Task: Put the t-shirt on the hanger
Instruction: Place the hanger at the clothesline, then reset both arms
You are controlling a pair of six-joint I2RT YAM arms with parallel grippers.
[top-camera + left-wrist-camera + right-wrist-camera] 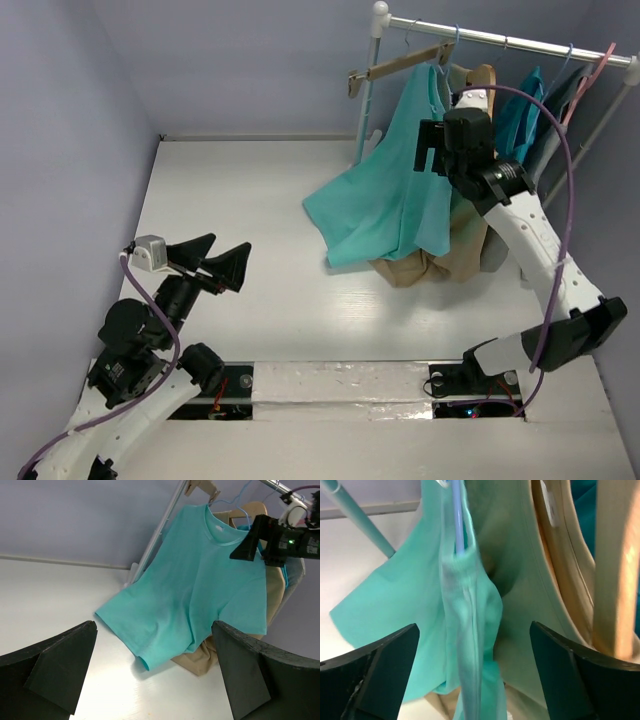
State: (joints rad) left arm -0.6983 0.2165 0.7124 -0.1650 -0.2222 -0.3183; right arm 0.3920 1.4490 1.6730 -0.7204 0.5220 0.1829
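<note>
The turquoise t-shirt (390, 190) hangs from the rail on the thin light-blue hanger (457, 40), with its lower hem spread on the table. It also shows in the left wrist view (200, 580) under the hanger (240, 507). My right gripper (430, 148) is open at the shirt's right shoulder. In the right wrist view (473, 630) a bunched fold of the shirt (465, 645) hangs between the jaws below the hanger's blue rod (456, 515), untouched by either finger. My left gripper (228, 245) is open and empty, high over the table at the left, facing the shirt (154, 625).
A clothes rail (520, 42) on a post (366, 100) stands at the back right. It carries a bare wooden hanger (400, 62), a tan top (470, 250) that sags onto the table, a darker teal garment (525, 115) and a pink hanger (592, 68). Walls close the left and back.
</note>
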